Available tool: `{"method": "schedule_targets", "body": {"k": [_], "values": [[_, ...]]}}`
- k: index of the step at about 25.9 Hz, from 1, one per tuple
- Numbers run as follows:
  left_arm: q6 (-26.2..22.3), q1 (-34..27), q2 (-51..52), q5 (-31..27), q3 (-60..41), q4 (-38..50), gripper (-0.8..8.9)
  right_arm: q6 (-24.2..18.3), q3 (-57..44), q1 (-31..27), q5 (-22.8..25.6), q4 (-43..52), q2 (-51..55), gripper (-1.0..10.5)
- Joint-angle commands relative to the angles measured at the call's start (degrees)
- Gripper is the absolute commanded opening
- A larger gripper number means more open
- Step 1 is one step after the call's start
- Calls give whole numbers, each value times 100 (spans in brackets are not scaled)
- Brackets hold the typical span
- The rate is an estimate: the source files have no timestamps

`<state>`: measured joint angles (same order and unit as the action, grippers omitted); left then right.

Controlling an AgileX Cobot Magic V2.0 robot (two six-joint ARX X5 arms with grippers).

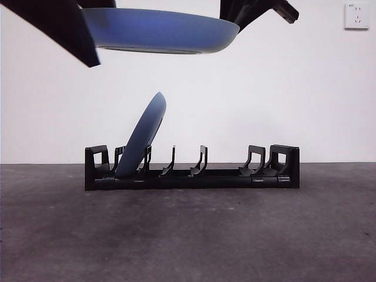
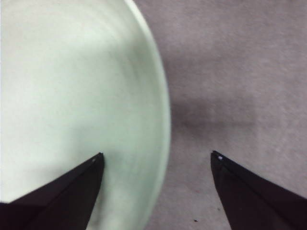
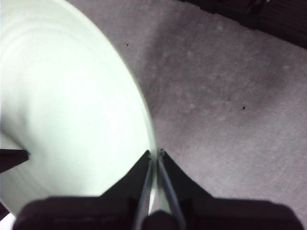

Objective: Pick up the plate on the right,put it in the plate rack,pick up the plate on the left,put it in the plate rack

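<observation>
The plate rack (image 1: 192, 169) sits on the dark table (image 1: 188, 235), long and low, with one blue plate (image 1: 143, 141) already leaning in a slot near its left end in the front view. A second plate (image 1: 161, 30) hangs level in the air above that end, well clear of the rack. That makes two plates and one rack.

The right gripper (image 3: 156, 154) is clamped on the raised plate (image 3: 72, 110): its wrist view shows the two jaws nearly together with the pale rim pinched between them. The left gripper (image 2: 157, 160) stands wide apart, one jaw over the plate's (image 2: 76, 105) face and the other over bare table, gripping nothing.

The front view shows the plates' blue undersides; the wrist views show a pale, whitish-green upper face instead. A dark edge of the rack (image 3: 268, 19) appears only in the right wrist view. A white wall socket (image 1: 356, 16) shows only in the front view.
</observation>
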<state>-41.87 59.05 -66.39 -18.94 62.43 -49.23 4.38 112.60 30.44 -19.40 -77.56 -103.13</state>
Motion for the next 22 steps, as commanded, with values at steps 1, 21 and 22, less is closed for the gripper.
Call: {"method": "schedule_targets", "body": {"k": [1, 21, 22], "values": [[-83, 17, -13, -22, 4, 81, 323, 107, -26, -22, -72, -120, -17, -17], [-79, 31, -9, 17, 4, 66, -8, 138, -26, -168, -48, -118, -17, -14], [-79, 31, -7, 70, 4, 81, -8, 136, -26, -168, -35, -118, -17, -12]]}}
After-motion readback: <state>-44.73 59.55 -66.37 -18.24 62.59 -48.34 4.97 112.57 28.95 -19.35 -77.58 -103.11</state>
